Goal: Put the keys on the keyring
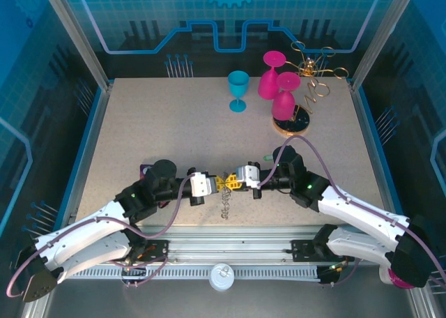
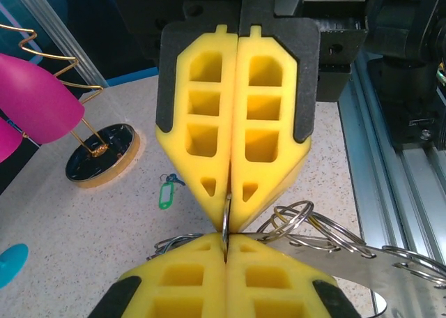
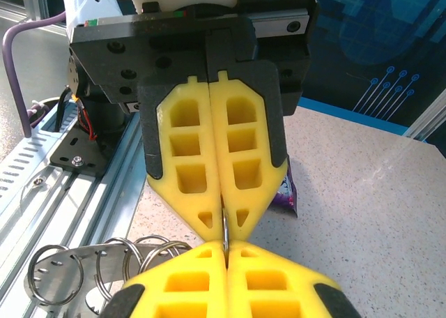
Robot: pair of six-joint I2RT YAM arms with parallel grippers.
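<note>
My left gripper (image 1: pixel 221 183) and right gripper (image 1: pixel 235 182) meet tip to tip over the near middle of the table. Both are shut on one thin silvery wire loop (image 2: pixel 227 224) of the keyring (image 1: pixel 224 208), which hangs below them. In the left wrist view my left gripper (image 2: pixel 226 240) pinches the loop from below, and the keyring's flat grey plate (image 2: pixel 355 266) with its loops stretches to the right. In the right wrist view my right gripper (image 3: pixel 226 245) holds the same loop (image 3: pixel 226 227), with the keyring (image 3: pixel 66 273) at lower left. The green-headed key (image 2: pixel 166 194) lies on the table beside a small dark key (image 2: pixel 175 180), apart from both grippers.
At the back right stand a teal glass (image 1: pixel 238 89), two pink glasses (image 1: pixel 279 88) and a gold wire stand on a dark round base (image 1: pixel 291 123). A purple packet (image 3: pixel 287 192) lies behind the left arm. An aluminium rail (image 1: pixel 230 252) runs along the near edge.
</note>
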